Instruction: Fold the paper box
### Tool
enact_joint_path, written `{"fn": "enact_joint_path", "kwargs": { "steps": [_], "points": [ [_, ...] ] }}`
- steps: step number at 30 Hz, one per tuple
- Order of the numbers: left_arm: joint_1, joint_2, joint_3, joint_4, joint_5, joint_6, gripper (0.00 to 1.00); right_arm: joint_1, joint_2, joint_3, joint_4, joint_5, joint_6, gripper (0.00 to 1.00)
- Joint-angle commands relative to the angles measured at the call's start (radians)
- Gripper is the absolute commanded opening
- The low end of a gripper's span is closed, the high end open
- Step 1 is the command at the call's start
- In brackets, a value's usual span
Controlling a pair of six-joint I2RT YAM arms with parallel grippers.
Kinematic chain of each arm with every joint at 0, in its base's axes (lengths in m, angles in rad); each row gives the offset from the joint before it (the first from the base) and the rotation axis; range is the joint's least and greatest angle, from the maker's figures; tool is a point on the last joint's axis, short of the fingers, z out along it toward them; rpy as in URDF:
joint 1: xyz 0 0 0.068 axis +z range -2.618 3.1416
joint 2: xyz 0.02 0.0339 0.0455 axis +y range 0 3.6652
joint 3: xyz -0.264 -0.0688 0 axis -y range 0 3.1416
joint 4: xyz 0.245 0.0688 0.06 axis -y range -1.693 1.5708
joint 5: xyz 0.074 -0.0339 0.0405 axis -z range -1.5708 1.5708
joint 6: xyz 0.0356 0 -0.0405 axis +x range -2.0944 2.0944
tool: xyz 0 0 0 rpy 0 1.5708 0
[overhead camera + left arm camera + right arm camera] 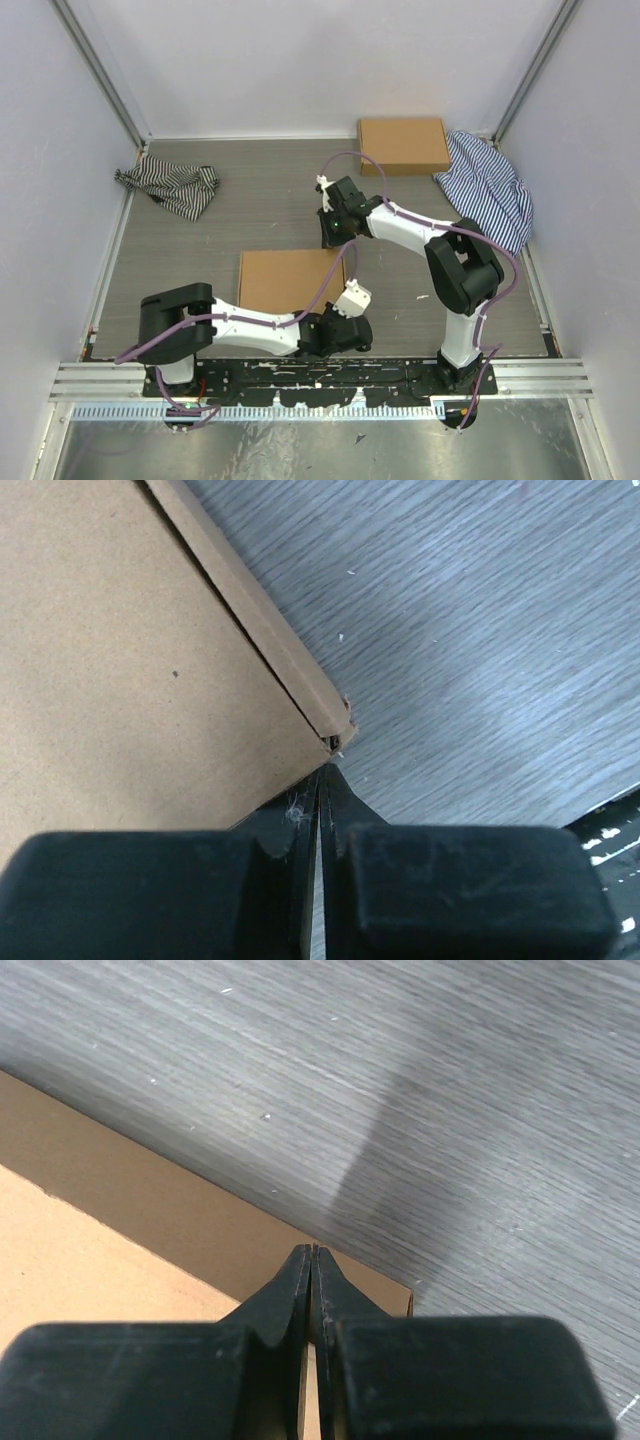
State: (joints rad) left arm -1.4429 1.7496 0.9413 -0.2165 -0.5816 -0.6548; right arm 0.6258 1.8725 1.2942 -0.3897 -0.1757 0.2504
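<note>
Top external view: plain brown cardboard mailer box lies flat, centre. Left gripper, jaws together, meets its near right corner; right gripper, likewise closed, bears on the far right corner, probably pressing that edge down.

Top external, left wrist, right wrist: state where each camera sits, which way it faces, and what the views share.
Top external: above and behind the bases, looking down on the table and paper box; the left arm and right arm show.
Left wrist: on the left arm, facing down past the shut left gripper at the box's corner.
Right wrist: on the right arm, facing down past the shut right gripper at another corner.
Shared: all three show the paper box and the table.
</note>
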Motion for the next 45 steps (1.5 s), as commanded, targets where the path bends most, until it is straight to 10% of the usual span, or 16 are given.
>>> {"fn": "enact_joint_path", "kwargs": {
  "steps": [1, 20, 27, 35, 45],
  "points": [
    [0.036, -0.014, 0.015, -0.016, -0.125, 0.034, 0.11, -0.022, -0.005, -0.003, -0.121, 0.044, 0.027, 0.09],
    [0.081, -0.042, 0.124, -0.061, -0.093, 0.093, 0.15, -0.084, -0.066, 0.147, -0.182, 0.162, 0.022, 0.35],
    [0.067, -0.186, 0.124, -0.130, -0.075, 0.090, 0.49, -0.098, -0.212, 0.131, -0.175, 0.215, 0.035, 0.44],
    [0.085, -0.390, 0.060, -0.240, -0.128, 0.040, 0.60, -0.100, -0.454, 0.002, -0.119, 0.312, 0.055, 0.47],
    [0.559, -0.770, -0.046, -0.459, 0.034, 0.122, 0.85, -0.101, -0.781, -0.313, -0.057, 0.325, 0.091, 0.52]
  ]
}}
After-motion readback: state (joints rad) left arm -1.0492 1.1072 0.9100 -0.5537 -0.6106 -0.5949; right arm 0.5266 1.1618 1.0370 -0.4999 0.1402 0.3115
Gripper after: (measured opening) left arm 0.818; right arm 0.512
